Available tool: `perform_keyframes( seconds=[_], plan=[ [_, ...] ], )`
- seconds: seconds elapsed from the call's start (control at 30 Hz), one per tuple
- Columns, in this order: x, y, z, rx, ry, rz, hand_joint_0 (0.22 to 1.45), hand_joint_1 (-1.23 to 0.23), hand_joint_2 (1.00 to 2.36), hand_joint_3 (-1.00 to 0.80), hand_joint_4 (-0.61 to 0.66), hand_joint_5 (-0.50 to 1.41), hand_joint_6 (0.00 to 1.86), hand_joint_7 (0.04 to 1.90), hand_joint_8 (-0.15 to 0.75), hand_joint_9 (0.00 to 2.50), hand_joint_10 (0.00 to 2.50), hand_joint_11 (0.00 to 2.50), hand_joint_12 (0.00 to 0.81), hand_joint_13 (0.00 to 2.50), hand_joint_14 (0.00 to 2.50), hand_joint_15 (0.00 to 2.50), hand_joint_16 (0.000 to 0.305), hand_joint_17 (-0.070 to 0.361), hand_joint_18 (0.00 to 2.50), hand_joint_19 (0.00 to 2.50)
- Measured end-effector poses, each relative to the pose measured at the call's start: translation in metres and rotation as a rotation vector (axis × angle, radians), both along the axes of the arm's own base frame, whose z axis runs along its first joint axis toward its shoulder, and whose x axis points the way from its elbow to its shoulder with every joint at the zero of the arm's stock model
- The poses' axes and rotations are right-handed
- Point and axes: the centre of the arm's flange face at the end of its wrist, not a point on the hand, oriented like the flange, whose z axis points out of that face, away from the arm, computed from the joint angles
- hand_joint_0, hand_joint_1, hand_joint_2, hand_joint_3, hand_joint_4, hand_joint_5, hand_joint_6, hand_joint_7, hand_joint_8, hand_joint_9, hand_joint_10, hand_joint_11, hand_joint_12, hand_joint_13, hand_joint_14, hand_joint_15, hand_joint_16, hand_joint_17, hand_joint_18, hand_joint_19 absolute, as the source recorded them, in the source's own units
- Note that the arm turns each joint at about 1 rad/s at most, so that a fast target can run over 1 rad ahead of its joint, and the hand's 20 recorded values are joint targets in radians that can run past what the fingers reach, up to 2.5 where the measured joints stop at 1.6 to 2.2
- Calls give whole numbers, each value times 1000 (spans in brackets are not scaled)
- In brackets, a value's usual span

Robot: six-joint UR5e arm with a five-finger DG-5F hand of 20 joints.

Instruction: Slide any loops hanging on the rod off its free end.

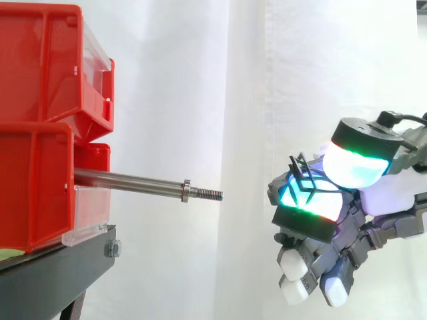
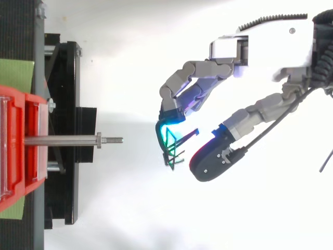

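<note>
Rod [image 1: 130, 181] projecting level from the lower of two stacked red bins [image 1: 40, 120] on a black stand [image 1: 60, 273], side view; a nut sits just behind its threaded free end. Hand [image 1: 350, 230] well apart to the right, fingers curled, thin black loops [image 1: 303, 177] caught against a cyan fingertip. Top view: loops nearly in line with the rod, between that fingertip [image 2: 165, 127] and the thumb; green sheet [image 2: 15, 75] beneath the bins.

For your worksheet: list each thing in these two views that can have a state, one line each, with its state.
rod: bare, nothing hanging on it.
loops: off the rod, resting against one of the hand's fingertips, apart from the rod's free end.
hand: partly open, not shut on the loops.
red bins: stacked on the black stand.
</note>
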Motion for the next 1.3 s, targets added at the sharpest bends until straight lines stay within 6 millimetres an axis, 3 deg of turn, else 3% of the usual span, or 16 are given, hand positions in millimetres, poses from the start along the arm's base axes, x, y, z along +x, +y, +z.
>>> perform_keyframes(
  seconds=[0.27, 0.63, 1.03, 1.3],
  plan=[
    [0, 1, 0, 18, 4, -2, 618, -669, 1021, -167, 122, -194, 826, 1155, 312, 763, 8, 239, 329, 619, 1, 46, 49, 110, 690, 377],
    [0, 1, 0, 24, 5, -3, 677, -783, 1003, -454, 144, -204, 846, 1108, 299, 775, 9, 275, 325, 636, 0, 39, 49, 110, 719, 348],
    [0, 4, 0, 52, 8, -6, 617, -610, 1002, -476, 120, -176, 830, 1179, 305, 817, 9, 258, 324, 644, 1, 53, 48, 108, 716, 388],
    [1, 5, 0, 58, 7, -5, 605, -542, 1018, -231, 125, -167, 788, 1197, 304, 787, 8, 233, 329, 621, 1, 66, 49, 110, 666, 412]
  ],
)
